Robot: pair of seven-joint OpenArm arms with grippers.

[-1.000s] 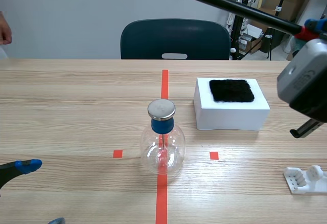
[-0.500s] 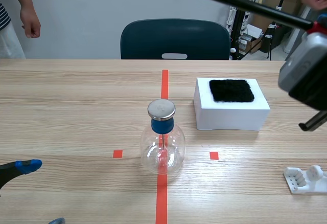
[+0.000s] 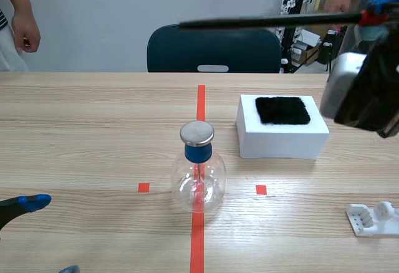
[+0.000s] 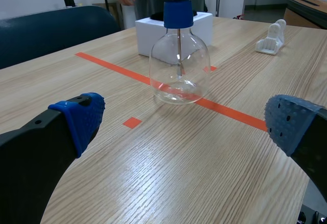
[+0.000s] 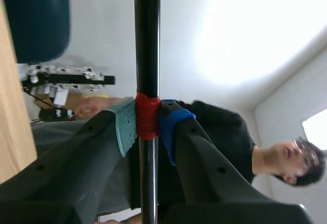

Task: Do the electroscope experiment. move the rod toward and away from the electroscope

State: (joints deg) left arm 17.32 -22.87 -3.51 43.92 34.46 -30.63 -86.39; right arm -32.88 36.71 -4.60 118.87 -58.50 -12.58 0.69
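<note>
The electroscope (image 3: 198, 170) is a clear glass flask with a blue neck and a metal disc on top, standing on the red tape line at mid-table; it shows ahead of the left gripper as the flask (image 4: 179, 63). A long black rod (image 3: 268, 20) lies nearly level high above the table, its free end above and behind the flask. My right gripper (image 3: 374, 17) is raised at the right and is shut on the rod (image 5: 147, 45) at its red band. My left gripper (image 4: 181, 121) stays low at the near left, open and holding nothing.
A white box (image 3: 282, 134) topped with a black cloth pad (image 3: 282, 110) sits right of the flask. A small white stand (image 3: 373, 218) lies at the near right. A dark chair (image 3: 214, 48) is behind the table. People stand at the far left (image 3: 19, 23) and far right.
The rod has swung from a steep slant down to nearly level, its free end lowering toward the flask side. The right arm shifted a little left. The left arm stayed still.
</note>
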